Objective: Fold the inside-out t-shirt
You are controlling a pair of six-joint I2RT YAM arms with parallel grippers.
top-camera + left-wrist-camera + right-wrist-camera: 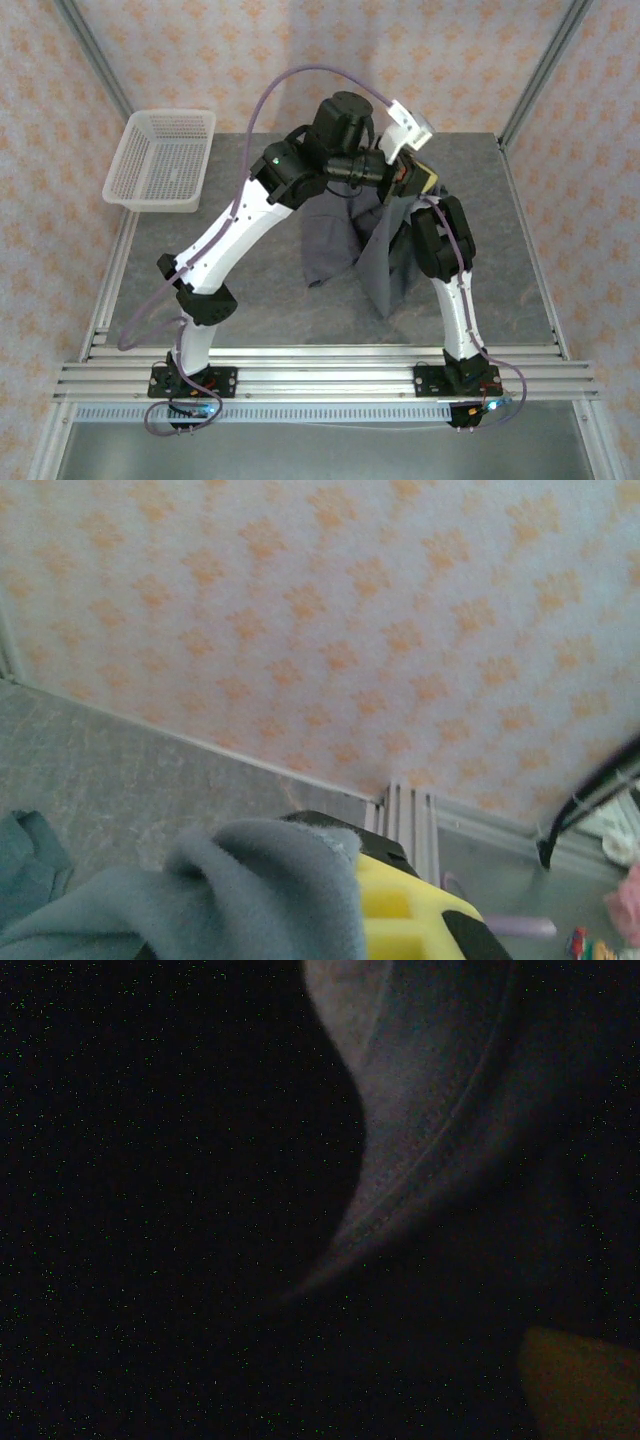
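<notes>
Nearest, on the grey table (250, 300), lower edge of the dark slate-grey soft cloth t-shirt (370, 255), resting around the middle and hanging in loose folds from above. Higher up, left end effector (385, 905) pressed together, pinching a bunched fold of the cloth over its yellow pad. Just beside, right end effector (422, 183) against the same cloth; spread wide, not pinching. Farthest, at the far left corner, white plastic mesh basket (160, 160), well apart from the shirt.
</notes>
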